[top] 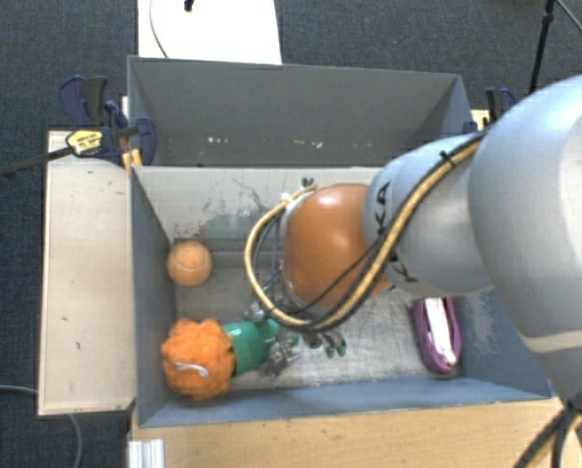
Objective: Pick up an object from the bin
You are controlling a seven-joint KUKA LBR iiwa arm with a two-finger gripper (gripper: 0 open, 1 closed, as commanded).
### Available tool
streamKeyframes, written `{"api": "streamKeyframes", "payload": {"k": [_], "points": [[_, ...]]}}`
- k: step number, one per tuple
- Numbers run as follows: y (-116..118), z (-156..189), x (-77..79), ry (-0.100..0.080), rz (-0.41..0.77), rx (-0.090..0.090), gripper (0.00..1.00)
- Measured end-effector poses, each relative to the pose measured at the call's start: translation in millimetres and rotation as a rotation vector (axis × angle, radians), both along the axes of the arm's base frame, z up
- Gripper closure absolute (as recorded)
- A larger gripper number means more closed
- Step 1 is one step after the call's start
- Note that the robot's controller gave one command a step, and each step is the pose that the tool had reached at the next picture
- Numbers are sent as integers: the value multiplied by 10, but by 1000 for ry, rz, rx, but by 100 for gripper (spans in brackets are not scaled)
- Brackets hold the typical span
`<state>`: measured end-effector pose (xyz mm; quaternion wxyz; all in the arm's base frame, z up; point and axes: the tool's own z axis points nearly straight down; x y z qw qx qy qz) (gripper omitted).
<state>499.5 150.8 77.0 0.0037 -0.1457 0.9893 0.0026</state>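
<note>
**Inspector:** Setting: dark carpet [37,27] all round, a grey metal bin [291,105] in the middle. Report the arm.

**Assistant:** The arm [524,222] enters from the right. Its orange wrist cover [325,237] and looped cables [261,261] hang over the bin's centre. The gripper [295,344] sits low, near the front wall.

**Inspector:** Spread or closed?

**Assistant:** I cannot tell; the cover hides most of it.

**Inspector:** Nearest item?

**Assistant:** A green plastic piece [244,339], just beside the gripper on the view's left, apparently touching it. Whether it is gripped cannot be told. A shaggy orange ball [198,359] presses against the green piece's other side, in the front left corner.

**Inspector:** Others?

**Assistant:** A smooth pale-orange ball [189,262] lies by the left wall, well apart from the gripper. A purple-and-white object [437,334] lies along the right side, beneath the arm.
</note>
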Motion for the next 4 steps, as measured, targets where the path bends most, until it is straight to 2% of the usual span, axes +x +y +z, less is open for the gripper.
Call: {"api": "streamKeyframes", "payload": {"k": [2, 3, 4], "points": [[-3, 26, -8, 0, -1, 0, 100], [-17, 146, -25, 6, -1, -5, 100], [-16, 251, -14, 3, -3, -5, 100]]}}
